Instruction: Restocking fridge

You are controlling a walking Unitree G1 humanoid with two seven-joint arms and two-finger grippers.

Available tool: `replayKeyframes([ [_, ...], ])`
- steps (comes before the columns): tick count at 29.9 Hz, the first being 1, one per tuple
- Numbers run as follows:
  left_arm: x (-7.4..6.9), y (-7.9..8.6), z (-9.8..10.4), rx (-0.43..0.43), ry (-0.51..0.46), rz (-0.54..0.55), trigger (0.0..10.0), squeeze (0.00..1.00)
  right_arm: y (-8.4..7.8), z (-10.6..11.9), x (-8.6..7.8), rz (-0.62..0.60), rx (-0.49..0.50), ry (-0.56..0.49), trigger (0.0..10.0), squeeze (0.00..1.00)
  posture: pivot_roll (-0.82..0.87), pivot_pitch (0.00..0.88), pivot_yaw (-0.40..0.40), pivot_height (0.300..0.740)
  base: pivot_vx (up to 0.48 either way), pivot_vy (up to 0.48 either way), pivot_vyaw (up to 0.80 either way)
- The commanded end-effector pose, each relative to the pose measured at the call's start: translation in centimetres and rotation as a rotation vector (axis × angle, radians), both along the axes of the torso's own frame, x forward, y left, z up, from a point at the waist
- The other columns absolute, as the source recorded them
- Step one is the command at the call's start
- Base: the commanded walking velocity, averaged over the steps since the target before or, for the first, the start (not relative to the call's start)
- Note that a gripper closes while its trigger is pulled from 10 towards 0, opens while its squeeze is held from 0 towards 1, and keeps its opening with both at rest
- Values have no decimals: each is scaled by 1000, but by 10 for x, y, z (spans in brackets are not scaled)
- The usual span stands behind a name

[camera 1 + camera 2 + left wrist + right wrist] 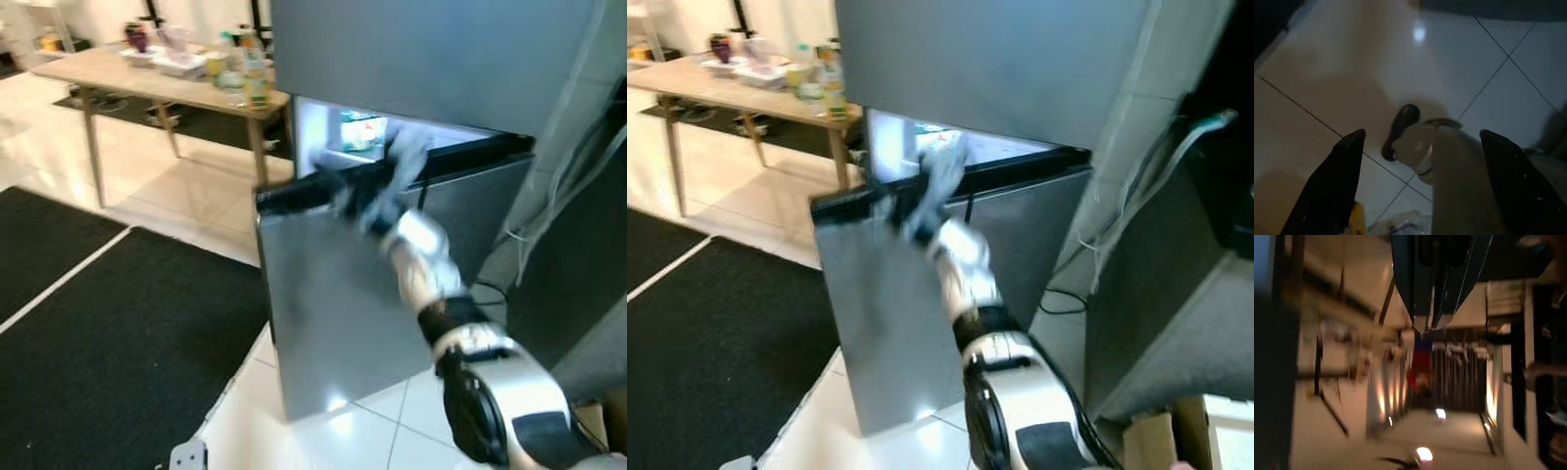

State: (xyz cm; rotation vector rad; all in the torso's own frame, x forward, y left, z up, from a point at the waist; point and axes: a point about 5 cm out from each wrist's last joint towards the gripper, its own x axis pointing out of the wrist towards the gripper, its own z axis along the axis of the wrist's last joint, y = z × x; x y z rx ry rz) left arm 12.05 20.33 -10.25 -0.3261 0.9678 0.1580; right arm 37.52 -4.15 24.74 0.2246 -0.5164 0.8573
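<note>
While the fridge [392, 127] stands at twelve o'clock, lower door [323, 304] ajar, the right gripper [338, 191] rests on its top edge, fingers pressed together. Left gripper [1420, 181] hangs spread apart over floor tiles [1327, 63]. At ten o'clock stands a wooden table [147, 83].

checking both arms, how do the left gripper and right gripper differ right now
The right gripper is raised at the top edge of the open fridge door; the left gripper hangs low over the tiled floor. The right gripper's fingers are closed together; the left gripper's are spread wide with nothing between them. Both have long black fingers.
</note>
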Motion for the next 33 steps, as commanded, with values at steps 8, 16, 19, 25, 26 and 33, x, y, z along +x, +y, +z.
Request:
replayKeyframes([
  [8,-2,0,-1,-1,2,11,10000,0,-42,-160,-38,-51,-332,467,10000,0,-32,0,-53,740,0,0,0],
  [16,0,1,0,7,2,-3,10000,0,-100,-258,-98,-230,-681,846,10000,0,-39,0,-46,740,0,0,81],
  [19,2,1,1,8,-3,-9,10000,0,-118,-280,-120,-269,-779,958,10000,0,-39,0,-46,740,0,0,696],
  [25,4,0,1,10,-5,-16,10000,0,-144,-309,-160,-322,-914,1113,10000,0,-35,0,-46,740,0,0,783],
  [26,4,0,1,10,-5,-16,10000,0,-144,-309,-160,-322,-914,1113,10000,0,-35,0,-46,740,0,0,781],
  [33,2,1,1,15,4,-19,10000,0,-169,-331,-206,-388,-1022,1278,10000,0,-37,0,-44,740,0,0,781],
])
